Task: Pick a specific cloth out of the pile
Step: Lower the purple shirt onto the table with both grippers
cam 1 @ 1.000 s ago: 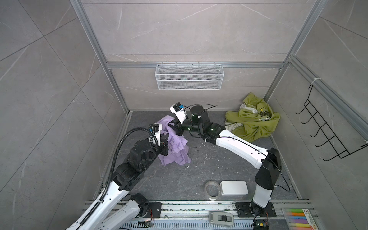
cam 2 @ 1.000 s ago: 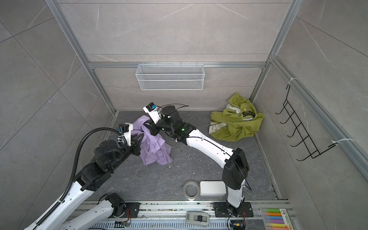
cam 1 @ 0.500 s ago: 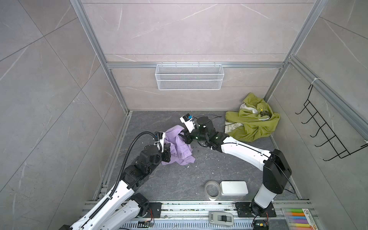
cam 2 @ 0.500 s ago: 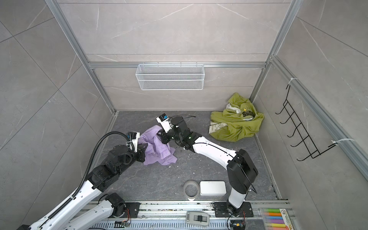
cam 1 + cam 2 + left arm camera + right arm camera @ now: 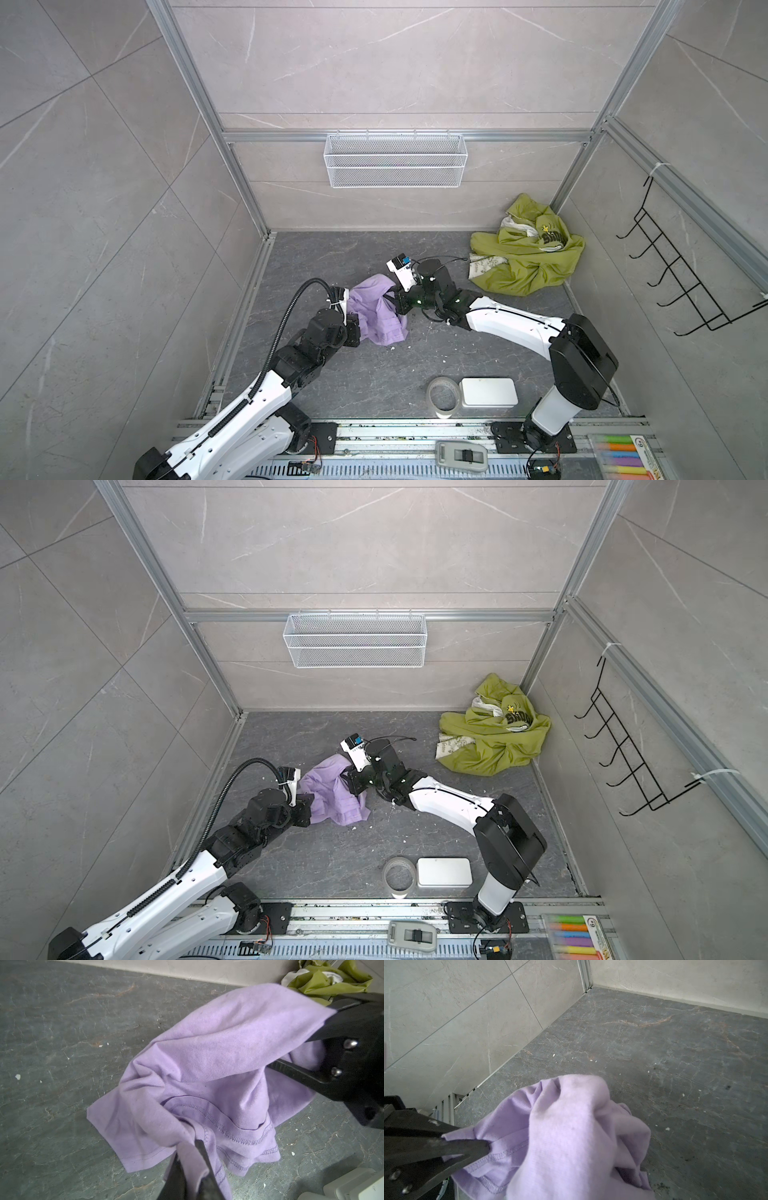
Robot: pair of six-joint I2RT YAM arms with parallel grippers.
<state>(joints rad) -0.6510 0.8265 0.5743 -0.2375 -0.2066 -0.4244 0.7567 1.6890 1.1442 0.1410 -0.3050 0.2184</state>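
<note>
Because both grippers are clamped on the same garment, the cloth (image 5: 376, 309) must be treated as one span between two grip points. The left gripper (image 5: 189, 1153) is closed on a bunched fold next to the stitched hem. The right gripper (image 5: 394, 296) is closed on the opposite edge of the fabric; its fingertips are hidden under the folds in the right wrist view.

Location: in both top views, the cloth sits at the left-centre of the floor (image 5: 332, 257), between the two grippers. Its lower folds appear to touch the floor.

Key relation: the long axis of the cloth runs from the left gripper to the right gripper. The pile (image 5: 525, 257) lies in the far right corner, well apart from the cloth, with no fabric bridging the two. The right arm is the nearer one to the pile.

Assessment: separation from the pile appears complete. Any further move should probably carry both grip points together, along the same line and away from the far right corner. Unequal travel could stretch the thin fabric or pull it out of one grip.
</note>
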